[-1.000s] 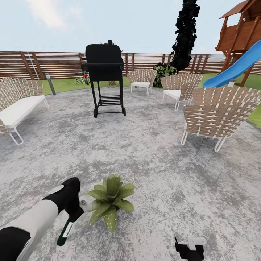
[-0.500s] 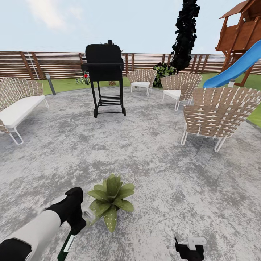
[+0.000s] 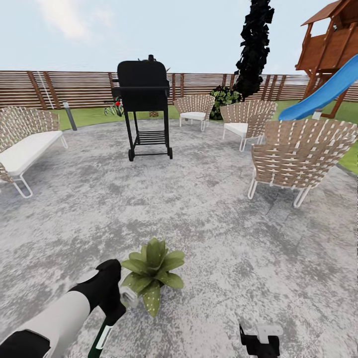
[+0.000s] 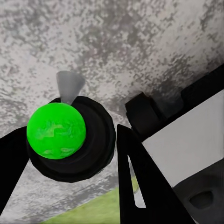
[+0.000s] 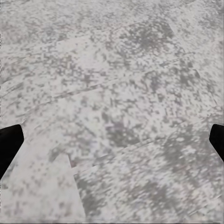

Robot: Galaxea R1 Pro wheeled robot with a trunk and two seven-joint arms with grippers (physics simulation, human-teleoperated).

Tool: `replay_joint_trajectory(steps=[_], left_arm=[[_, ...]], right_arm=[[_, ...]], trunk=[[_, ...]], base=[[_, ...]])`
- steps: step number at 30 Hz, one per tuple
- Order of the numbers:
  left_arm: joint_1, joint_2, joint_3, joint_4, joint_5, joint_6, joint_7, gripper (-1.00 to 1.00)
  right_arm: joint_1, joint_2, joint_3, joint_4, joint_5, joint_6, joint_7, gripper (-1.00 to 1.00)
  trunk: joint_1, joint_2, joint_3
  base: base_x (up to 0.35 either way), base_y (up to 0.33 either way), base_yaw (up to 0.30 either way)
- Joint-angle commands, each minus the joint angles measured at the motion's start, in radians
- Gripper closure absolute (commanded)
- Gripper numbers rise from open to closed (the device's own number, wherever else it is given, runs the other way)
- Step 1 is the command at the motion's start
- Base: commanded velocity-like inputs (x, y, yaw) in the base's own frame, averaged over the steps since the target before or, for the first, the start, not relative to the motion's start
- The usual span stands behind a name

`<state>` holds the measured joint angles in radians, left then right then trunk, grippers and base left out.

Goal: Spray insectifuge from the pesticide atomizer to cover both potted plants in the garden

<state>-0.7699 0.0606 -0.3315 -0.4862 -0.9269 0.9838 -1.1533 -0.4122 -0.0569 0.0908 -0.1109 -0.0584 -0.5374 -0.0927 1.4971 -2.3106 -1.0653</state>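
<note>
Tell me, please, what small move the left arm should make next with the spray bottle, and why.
Probably tip the nozzle up toward the leaves. The left gripper holds the spray bottle right beside the potted plant on the patio, yet the bottle hangs slanting downward, so a spray now might miss the foliage.

A black wheeled grill (image 3: 143, 107) stands on the patio between a white-cushioned woven bench (image 3: 24, 144) and three woven chairs (image 3: 297, 156), with a blue slide (image 3: 323, 92) beyond them.

Head camera looks forward-down over patio (image 3: 209, 209) — both wrist cameras close above it.
</note>
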Motion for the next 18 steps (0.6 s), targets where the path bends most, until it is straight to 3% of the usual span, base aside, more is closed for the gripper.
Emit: replay_joint_trajectory(steps=[1, 7, 13, 18], left_arm=[[0.000, 0.003, -0.002, -0.003, -0.006, 0.007, -0.010, 1.00], [-0.001, 0.014, 0.001, -0.005, -0.006, 0.009, -0.009, 1.00], [-0.010, 0.020, 0.001, -0.006, -0.006, 0.012, -0.010, 1.00], [-0.018, 0.021, 0.000, -0.006, -0.006, 0.010, -0.010, 1.00]], right_arm=[[0.000, 0.000, 0.009, 0.001, -0.006, -0.003, -0.005, -1.00], [0.000, 0.000, 0.008, 0.001, -0.006, -0.003, -0.004, -1.00], [0.000, 0.000, 0.009, 0.001, -0.006, -0.003, -0.004, -1.00], [-0.001, 0.000, 0.009, 0.000, -0.006, -0.003, -0.005, -1.00]], trunk=[[-0.001, 0.000, -0.001], [-0.001, 0.000, -0.001], [-0.001, 0.000, -0.001], [-0.001, 0.000, -0.001]], base=[[-0.255, 0.006, 0.000], [-0.192, 0.180, 0.000], [0.042, 0.297, 0.000], [0.028, 0.081, -0.028]])
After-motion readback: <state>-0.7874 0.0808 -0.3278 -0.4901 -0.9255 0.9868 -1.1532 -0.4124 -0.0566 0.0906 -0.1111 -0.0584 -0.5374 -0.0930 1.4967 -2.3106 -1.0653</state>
